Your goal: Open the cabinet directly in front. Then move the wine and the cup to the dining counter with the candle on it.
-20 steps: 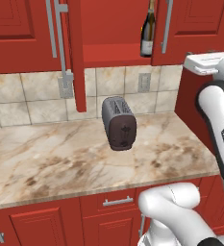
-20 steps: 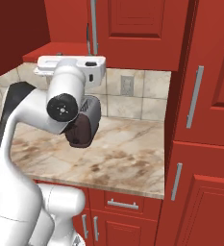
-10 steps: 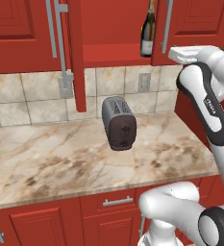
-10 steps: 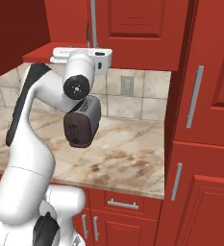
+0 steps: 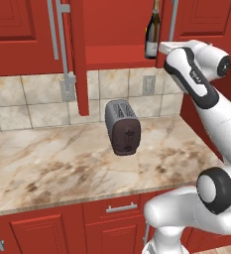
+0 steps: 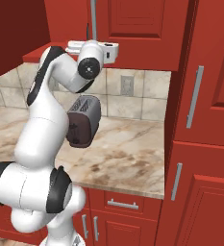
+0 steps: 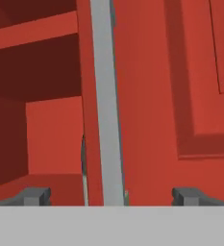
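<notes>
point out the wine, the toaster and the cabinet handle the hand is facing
wine (image 5: 151, 43), left base view, on its pale label
toaster (image 5: 123, 128), left base view, on its dark end face
cabinet handle (image 7: 106, 120), hand view, mid-bar

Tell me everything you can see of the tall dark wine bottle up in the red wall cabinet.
The tall dark glass wine bottle stands upright on the red inner shelf of the red upper wall cabinet, at the shelf's right end. It has a slim gold-foiled neck, cut off by the picture's top edge, and a pale label low on its body. The left door hangs open; the right door's long silver bar handle runs just beside the bottle. The open gripper faces that handle, not touching the bottle.
</notes>
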